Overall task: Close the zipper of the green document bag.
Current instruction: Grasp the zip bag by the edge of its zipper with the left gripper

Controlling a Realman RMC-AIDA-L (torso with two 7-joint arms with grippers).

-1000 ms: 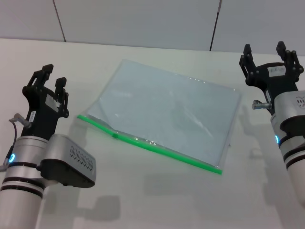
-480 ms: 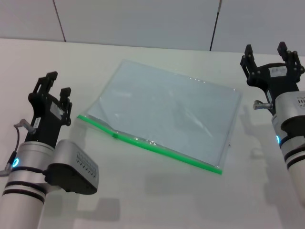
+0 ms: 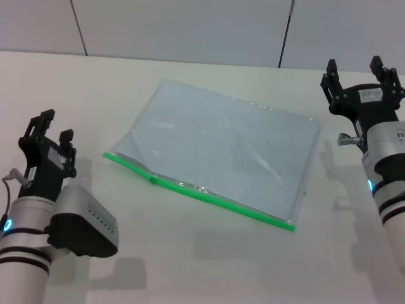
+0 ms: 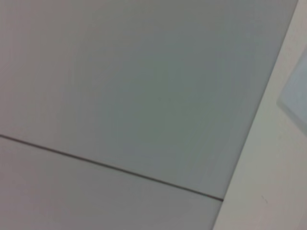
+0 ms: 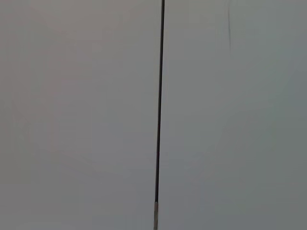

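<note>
The green document bag point(image 3: 224, 152) lies flat between the spread-fingered, empty left gripper point(image 3: 47, 128) and right gripper point(image 3: 355, 68), its zipper point(image 3: 197, 192) running diagonally from near the left gripper toward the right arm.

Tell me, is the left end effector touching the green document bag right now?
Apart. The head view shows bare table between the left end effector and the near corner of the green document bag.

Bag point(image 3: 221, 149): translucent pale blue-grey plastic film, glossy, wrinkled, light streaks across it. Zipper point(image 3: 202, 194): bright green plastic strip, smooth. Table point(image 3: 190, 266): matt white, smooth. Left gripper point(image 3: 45, 130) and right gripper point(image 3: 355, 66): matt black plastic-looking fingers; arm housings satin silver with black bands. Wall panels point(image 5: 76, 115): matt grey, smooth.
</note>
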